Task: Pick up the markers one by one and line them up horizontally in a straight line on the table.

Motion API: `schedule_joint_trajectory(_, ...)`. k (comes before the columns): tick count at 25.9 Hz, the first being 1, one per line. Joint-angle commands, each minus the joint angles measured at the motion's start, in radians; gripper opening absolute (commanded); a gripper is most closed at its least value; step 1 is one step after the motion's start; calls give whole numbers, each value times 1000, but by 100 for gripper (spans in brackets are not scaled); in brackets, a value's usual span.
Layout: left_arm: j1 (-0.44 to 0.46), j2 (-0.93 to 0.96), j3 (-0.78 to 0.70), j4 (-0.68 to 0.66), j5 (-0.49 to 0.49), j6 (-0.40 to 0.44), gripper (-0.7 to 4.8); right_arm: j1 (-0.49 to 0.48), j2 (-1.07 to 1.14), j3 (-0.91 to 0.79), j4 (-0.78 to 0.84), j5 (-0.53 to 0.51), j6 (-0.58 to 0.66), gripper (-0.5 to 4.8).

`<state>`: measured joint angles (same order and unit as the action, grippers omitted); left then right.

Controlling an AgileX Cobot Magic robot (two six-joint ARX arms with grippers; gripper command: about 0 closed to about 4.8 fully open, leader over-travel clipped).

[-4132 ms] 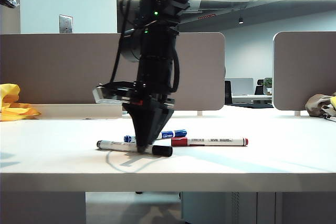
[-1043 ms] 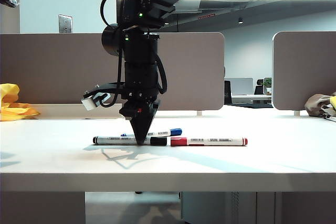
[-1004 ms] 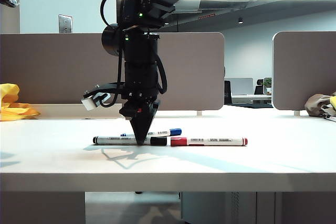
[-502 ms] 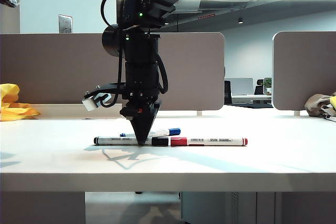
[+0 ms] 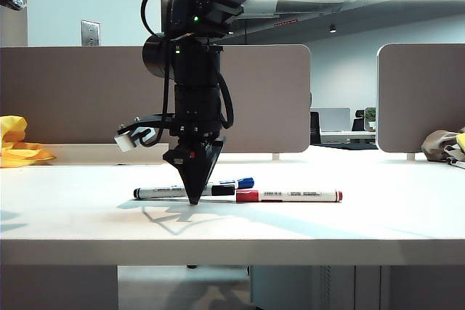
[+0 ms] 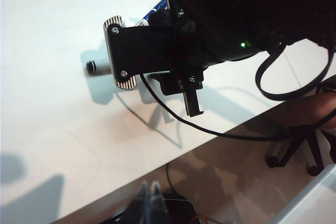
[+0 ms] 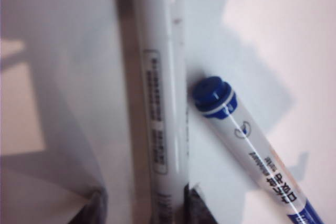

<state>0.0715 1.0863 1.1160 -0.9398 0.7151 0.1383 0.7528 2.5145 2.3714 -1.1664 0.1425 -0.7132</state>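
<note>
On the table (image 5: 65,215) right jaws (image 5: 194,200) released astride black marker (image 5: 182,192); left jaws (image 6: 148,195) clenched off-edge

Your right arm is pretty much all matte black, a chunky round column with a couple of tiny green LEDs glowing near the top. Black cables loop off both sides of it. Lower down it narrows into a dark wedge, the right pincer (image 5: 194,197), with a small red spot on the housing just above. A little white block sticks out on a bracket to one side. From the left wrist camera you see a black plate with ribbed silver edges and small screws.
</note>
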Motion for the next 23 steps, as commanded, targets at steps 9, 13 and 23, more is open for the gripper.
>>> schedule_joint_trajectory(9, 0, -5, 4, 6, 6, 3, -5, 16, -2, 2, -63, -3, 6, 281)
schedule_joint_trajectory(13, 0, -5, 4, 0, 6, 3, -5, 16, -2, 10, -56, -6, 6, 285)
schedule_joint_trajectory(23, 0, -5, 4, -8, 6, 4, -5, 16, -2, 10, -40, -6, 7, 371)
